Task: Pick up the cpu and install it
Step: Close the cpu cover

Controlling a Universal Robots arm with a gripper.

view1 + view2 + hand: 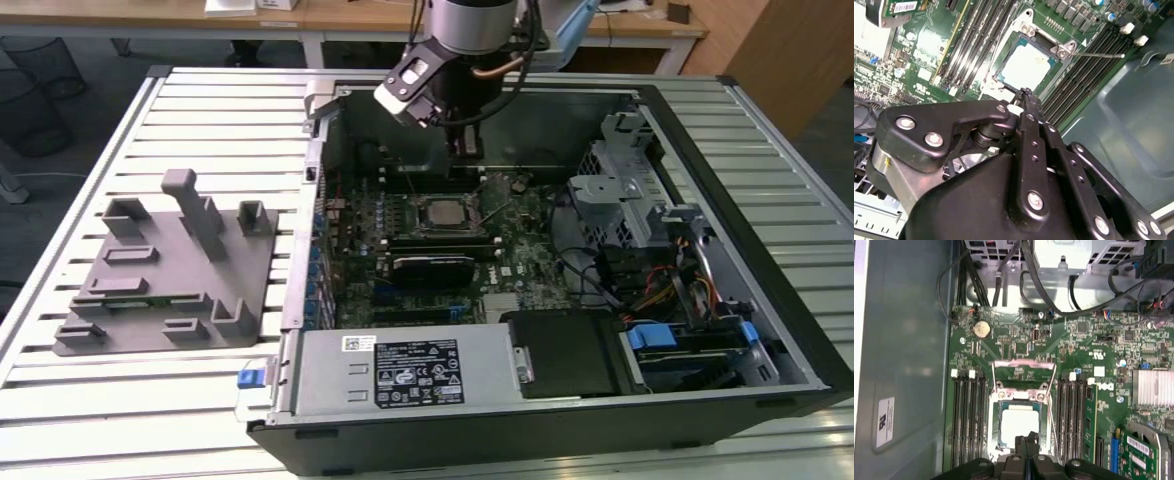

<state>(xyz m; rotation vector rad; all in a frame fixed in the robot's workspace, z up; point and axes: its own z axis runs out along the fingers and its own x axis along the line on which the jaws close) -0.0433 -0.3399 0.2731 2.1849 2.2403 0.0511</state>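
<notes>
End effector: the end effector [463, 155] hangs from the arm in the upper middle of the exterior view, over the computer case [534, 445]; its two fingers are pressed together with nothing between them, so it carries nothing
Cpu: the cpu [1019, 425] lies flat in its socket on the motherboard [1094, 360], silver top up, near the centre of the exterior view; it looks seated square to the socket walls, which suggests it is already placed rather than waiting to be picked up
Tip to cpu: in both wrist views the fingertips [1024, 93] point down at one edge of the cpu; whether they touch it I cannot tell
Retaining frame: the metal frame [1024, 365] is swung up and away from the socket, which leaves the cpu bare from above and unclamped
Lever: a thin wire lever [1099, 54] stands free beside the socket, fitting an unlocked frame
Memory slots: dark slots [969, 420] run along both sides of the socket, leaving the arm a narrow lane, a likely reason for the straight-down approach
Tray: a grey tray [160, 290] with upright posts sits on the slatted counter [80, 420] toward the exterior view's left, well apart from the arm; no cpu is seen on it
Progress: judged from this, the placing looks done and the locking not yet
</notes>
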